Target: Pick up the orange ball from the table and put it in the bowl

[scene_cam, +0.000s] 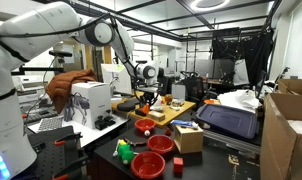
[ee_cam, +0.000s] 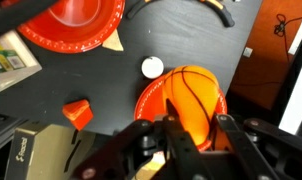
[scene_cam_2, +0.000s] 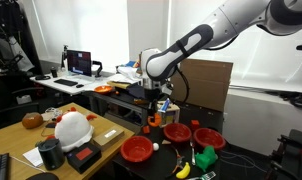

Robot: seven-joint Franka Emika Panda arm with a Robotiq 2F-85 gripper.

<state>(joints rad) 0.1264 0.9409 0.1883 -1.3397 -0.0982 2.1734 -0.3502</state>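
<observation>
In the wrist view my gripper [ee_cam: 203,135] is shut on the orange ball [ee_cam: 196,95], which has thin black lines like a small basketball. The ball hangs directly over a deep red bowl [ee_cam: 144,103] on the dark table [ee_cam: 181,40]; only the bowl's rim shows around the ball. In both exterior views the gripper [scene_cam: 145,97] [scene_cam_2: 151,99] points down a little above a red bowl [scene_cam: 144,126] [scene_cam_2: 174,131] on the table.
A wider red bowl [ee_cam: 81,25], a small white ball [ee_cam: 152,67] and an orange wedge [ee_cam: 78,111] lie near the bowl. More red bowls [scene_cam_2: 177,131] [scene_cam_2: 139,148] [scene_cam: 161,143], a wooden box [scene_cam: 171,112] and cardboard boxes [scene_cam: 188,138] crowd the table.
</observation>
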